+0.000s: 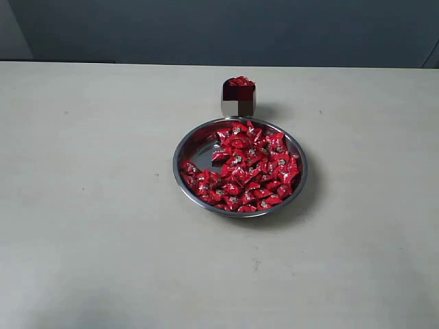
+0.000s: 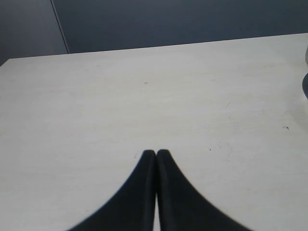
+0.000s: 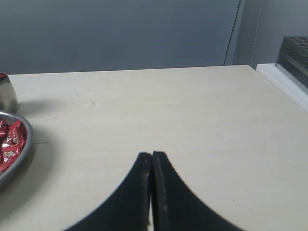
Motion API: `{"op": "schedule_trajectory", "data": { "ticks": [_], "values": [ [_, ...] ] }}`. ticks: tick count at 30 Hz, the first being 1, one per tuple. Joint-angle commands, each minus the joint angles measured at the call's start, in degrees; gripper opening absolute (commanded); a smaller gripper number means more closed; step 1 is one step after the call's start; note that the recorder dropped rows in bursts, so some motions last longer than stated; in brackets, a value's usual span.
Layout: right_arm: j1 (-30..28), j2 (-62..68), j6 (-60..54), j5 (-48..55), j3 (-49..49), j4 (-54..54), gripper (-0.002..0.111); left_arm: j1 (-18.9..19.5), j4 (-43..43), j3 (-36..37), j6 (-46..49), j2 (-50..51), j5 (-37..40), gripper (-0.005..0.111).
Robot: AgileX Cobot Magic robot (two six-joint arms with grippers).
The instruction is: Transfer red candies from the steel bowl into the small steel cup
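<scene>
Exterior view: the small steel cup (image 1: pixel 238 103) sits at 12 o'clock from the steel bowl (image 1: pixel 195 145); red candies (image 1: pixel 250 168) hide its inside. The left gripper (image 2: pixel 156 153) and right gripper (image 3: pixel 152 155) are squeezed closed, empty.

Quick tally from my end:
- one steel bowl (image 1: pixel 194 146), one small steel cup (image 1: pixel 238 103), one table (image 1: pixel 89 205).
- red candies (image 1: pixel 250 168): dozens in bowl, way too piled and overlapped for me to get exact number.
- more red ones heaped at cup's top, maybe two or three showing, can't separate them properly.
- two grippers on my feeds, left gripper (image 2: pixel 156 153) and right gripper (image 3: pixel 151 155).
- two black fingers (image 2: pixel 137 195) on each, so four total.
</scene>
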Motion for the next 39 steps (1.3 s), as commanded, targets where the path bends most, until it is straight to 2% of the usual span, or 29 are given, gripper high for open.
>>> {"op": "schedule_trajectory", "data": {
  "ticks": [1, 39],
  "values": [
    [-0.2, -0.2, 0.0, -0.4, 0.3, -0.1, 0.0, -0.5, 0.1, -0.5, -0.1, -0.3, -0.3, 0.0],
    [-0.2, -0.2, 0.0, -0.4, 0.3, 3.3, 0.0, -0.5, 0.1, -0.5, -0.1, -0.3, -0.3, 0.0]
  ]
}}
